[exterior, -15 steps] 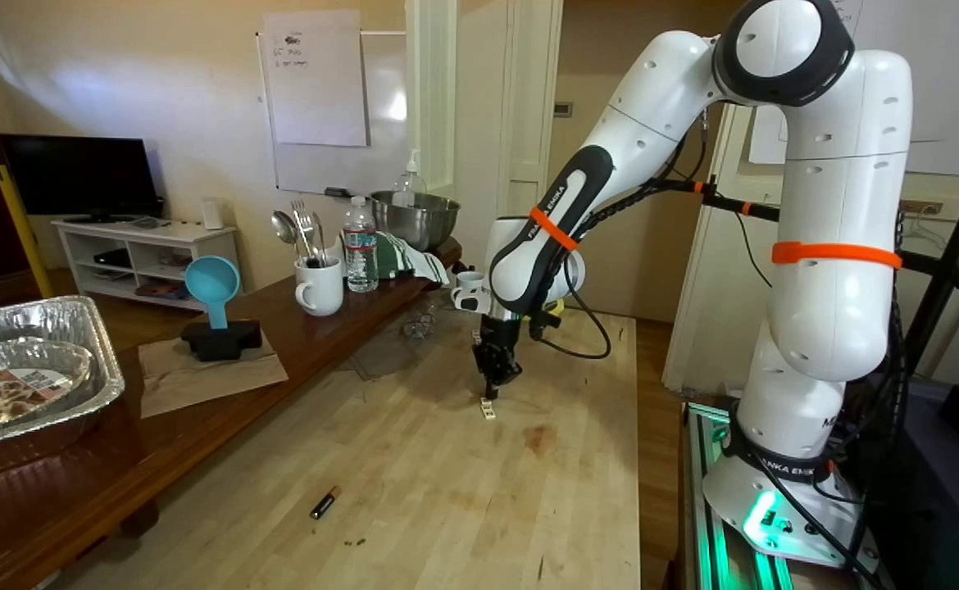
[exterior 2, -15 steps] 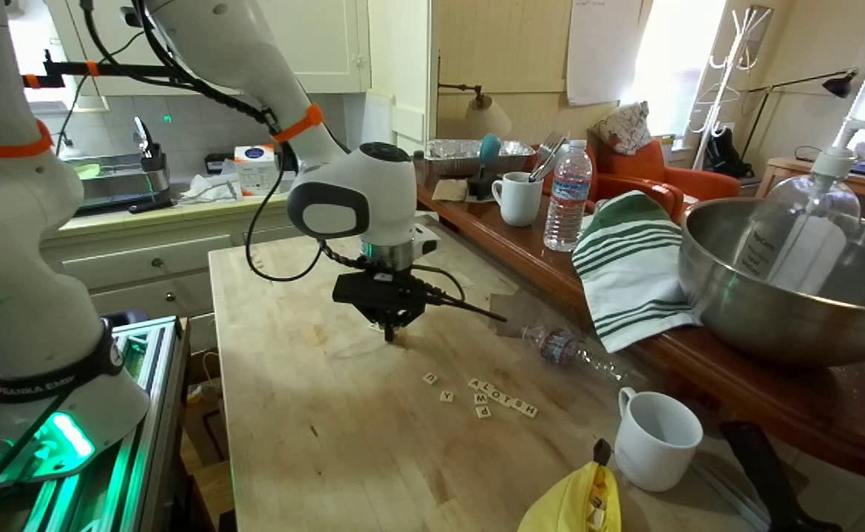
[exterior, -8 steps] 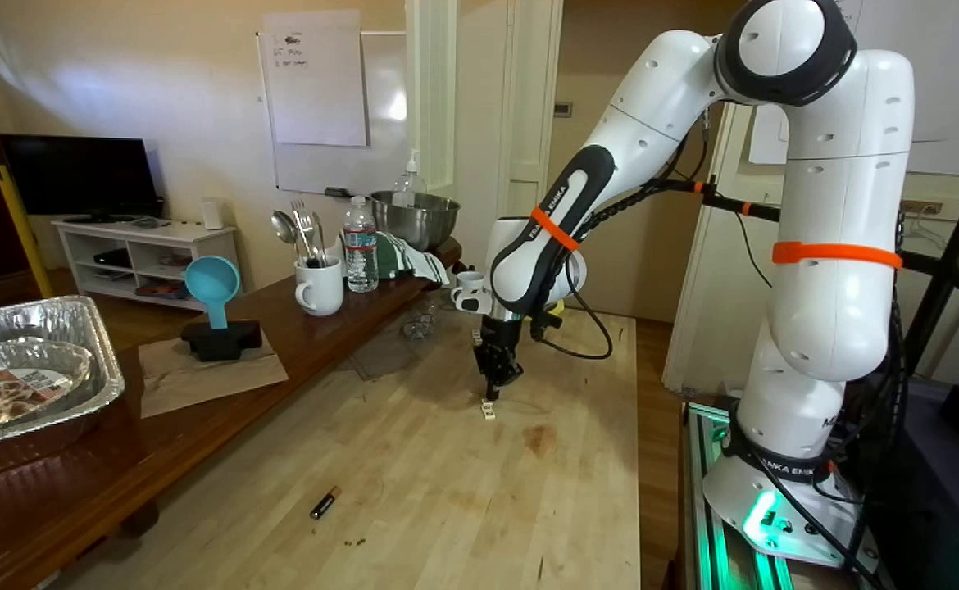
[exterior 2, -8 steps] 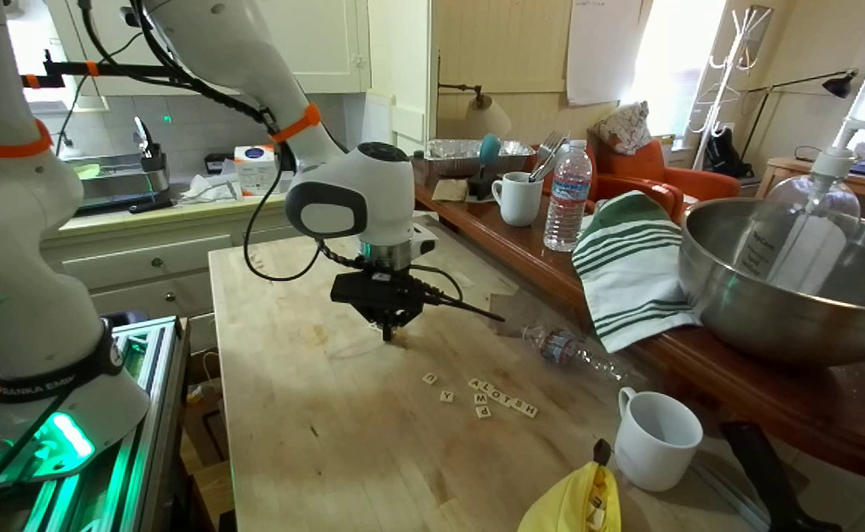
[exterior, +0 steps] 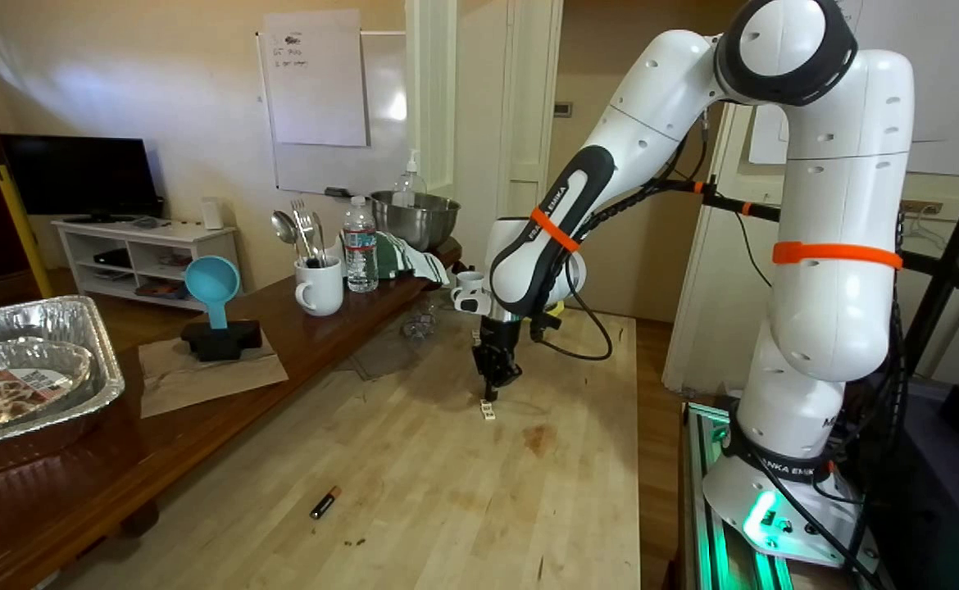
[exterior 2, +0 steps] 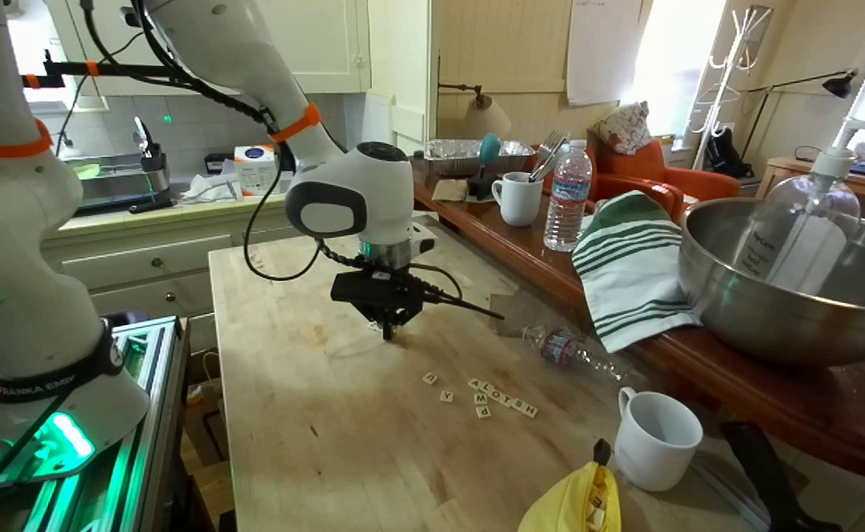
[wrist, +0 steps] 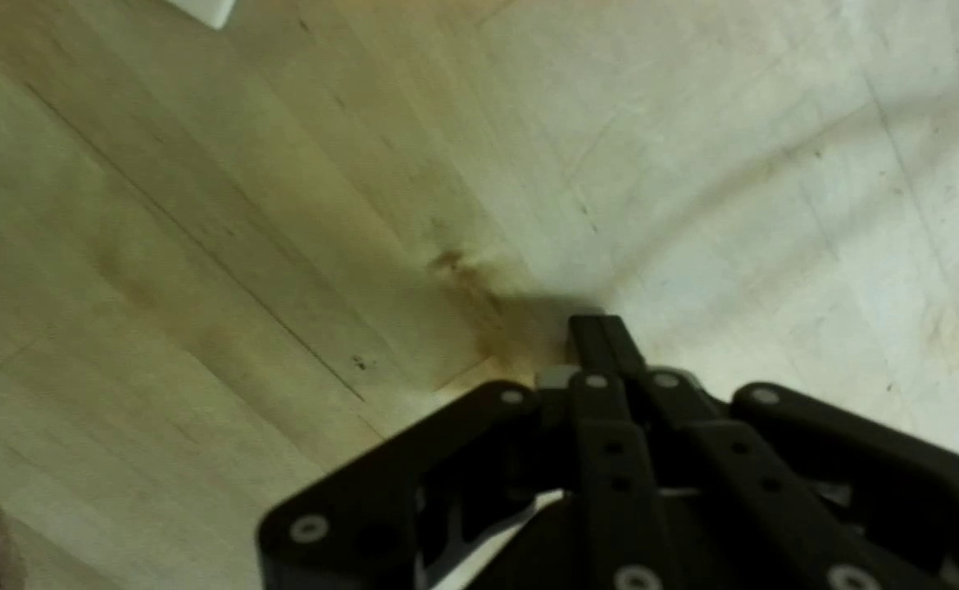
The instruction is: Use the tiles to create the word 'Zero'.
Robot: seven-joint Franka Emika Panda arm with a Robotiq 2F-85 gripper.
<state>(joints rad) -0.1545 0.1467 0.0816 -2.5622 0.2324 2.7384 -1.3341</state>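
Gripper (wrist: 598, 320): jaws together, nothing between.
Tiles (exterior: 488, 414): a few near the gripper; sweeping sideways, we could knock them askew.

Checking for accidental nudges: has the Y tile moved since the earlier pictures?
No, in no direction: in an exterior view, the Y tile keeps its spot on the wooden table.

in an exterior view, looking down the surface (exterior: 447, 524) from battery (exterior: 324, 502) end to far edge. in an exterior view, facing back from the yellow pouch (exterior 2: 565, 504) end, sharing arm (exterior 2: 366, 192) and mid-surface. in wrist view, aimed down, super close.
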